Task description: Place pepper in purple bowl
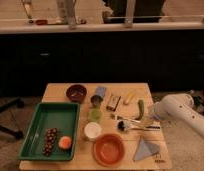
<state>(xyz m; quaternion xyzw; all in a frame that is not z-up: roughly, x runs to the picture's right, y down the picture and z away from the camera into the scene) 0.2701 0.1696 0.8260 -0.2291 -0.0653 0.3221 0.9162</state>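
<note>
Green pepper (140,108) lay on the bench (55,92), well apart from the purple bowl (76,92); the pincer (146,120), state indiscernible, sat just beside it, so the approach step appeared current, requiring a grasp next.

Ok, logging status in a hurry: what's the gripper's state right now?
Gripper: state cannot be told; it sits low over the wooden table's right side, beside the slim dark green pepper.

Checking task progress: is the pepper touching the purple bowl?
Apart. The camera view shows the pepper lying well to the right of the purple bowl, a wide gap between them. The gripper is just beside the pepper's lower end.
</note>
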